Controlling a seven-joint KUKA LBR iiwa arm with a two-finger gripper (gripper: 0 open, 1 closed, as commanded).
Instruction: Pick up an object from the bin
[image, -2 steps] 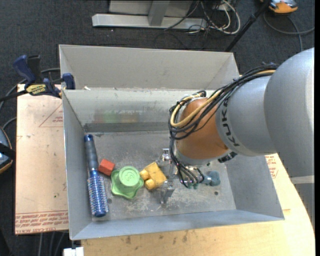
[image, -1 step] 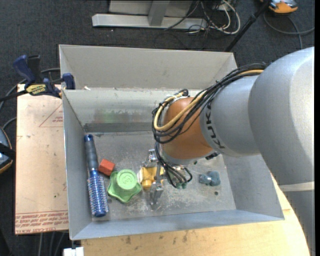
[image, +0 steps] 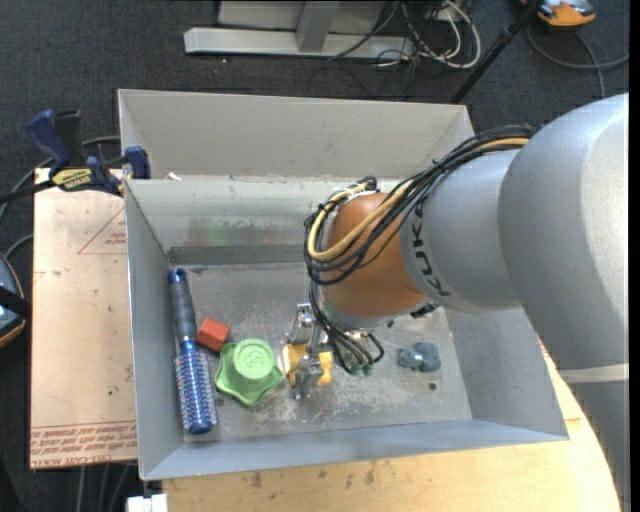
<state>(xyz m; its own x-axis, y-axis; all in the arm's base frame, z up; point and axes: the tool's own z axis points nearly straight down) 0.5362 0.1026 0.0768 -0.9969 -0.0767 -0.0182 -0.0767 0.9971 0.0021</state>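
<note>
My gripper (image: 308, 350) hangs low over the bin floor, just left of its middle and close to the front wall. Something small and yellow (image: 312, 374) shows right at its lower end; I cannot tell whether it is held or lies underneath. A green round lid-like thing with a scalloped edge (image: 247, 371) lies directly left of the gripper, almost touching it. Further left an orange-red block (image: 211, 335) rests beside the green thing.
A blue hairbrush (image: 190, 365) lies lengthwise along the left wall, bristle end toward the front. A small grey-blue piece (image: 418, 357) sits right of the gripper. The arm's orange cover and cables hang over the bin's middle and back.
</note>
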